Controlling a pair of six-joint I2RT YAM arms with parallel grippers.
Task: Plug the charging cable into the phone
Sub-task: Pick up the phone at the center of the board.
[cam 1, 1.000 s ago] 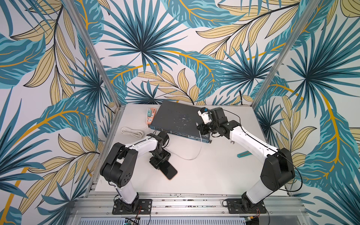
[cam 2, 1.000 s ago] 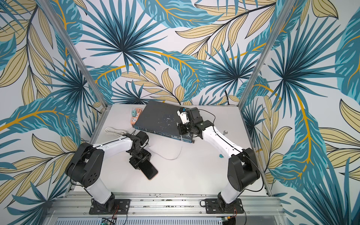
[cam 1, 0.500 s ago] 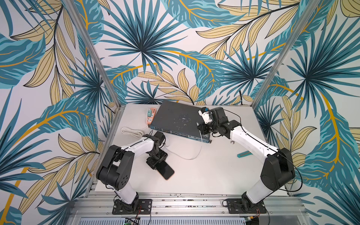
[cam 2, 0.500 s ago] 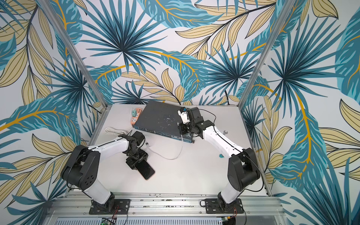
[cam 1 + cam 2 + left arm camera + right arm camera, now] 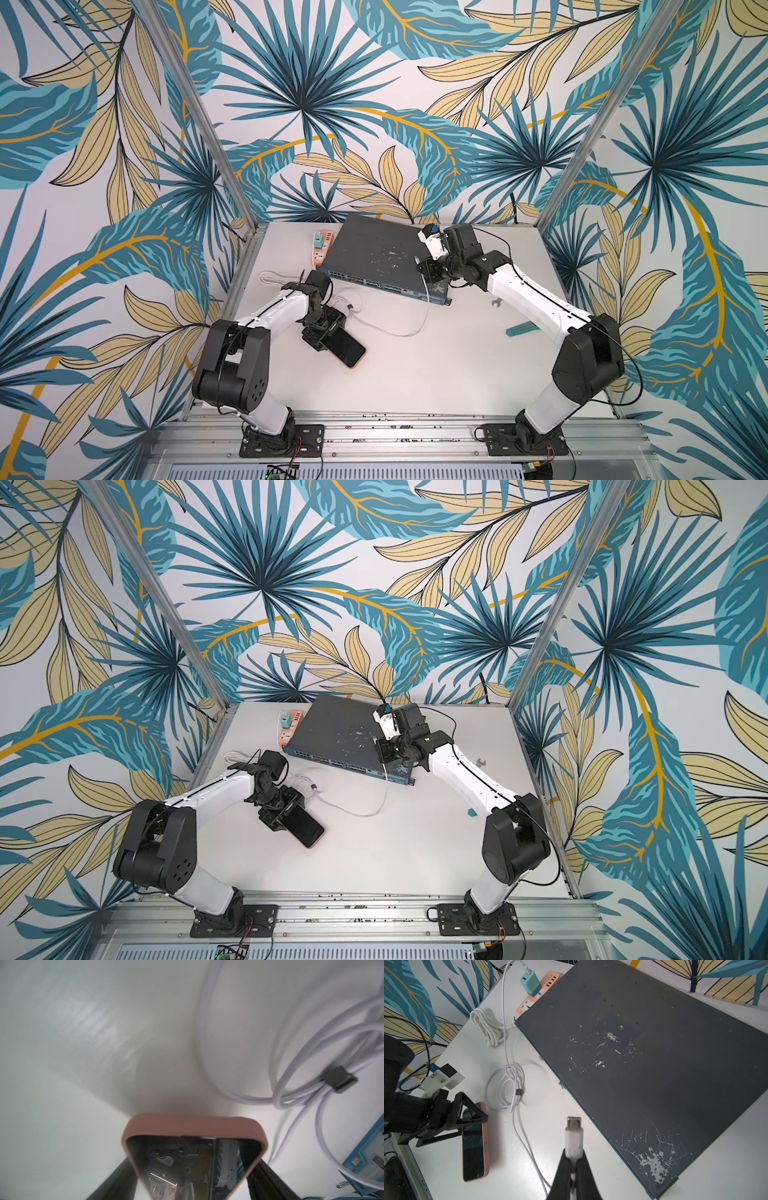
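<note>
The phone (image 5: pixel 348 351) (image 5: pixel 306 828), black-faced with a pink-orange rim, is held just above the table at front left. My left gripper (image 5: pixel 328 332) (image 5: pixel 194 1167) is shut on its far end, one finger on each long side. My right gripper (image 5: pixel 428 270) (image 5: pixel 572 1159) is shut on the charging cable's white connector (image 5: pixel 573 1132), held in the air over the front corner of the switch box. From there the thin white cable (image 5: pixel 399 332) sags to the table and runs to a looped bundle (image 5: pixel 506 1086) tied by a dark band (image 5: pixel 339 1081), close beside the phone.
A large dark grey network switch (image 5: pixel 374 253) fills the back middle of the table. Left of it lie an orange power strip (image 5: pixel 320 249) holding a teal charger (image 5: pixel 529 984) and a thick coiled white cord (image 5: pixel 272 277). A small wrench (image 5: pixel 496 303) and a teal tool (image 5: pixel 521 329) lie at right.
My left gripper has lifted the phone and carried it a little to the left and toward the back. The right arm and the connector have stayed where they were.
</note>
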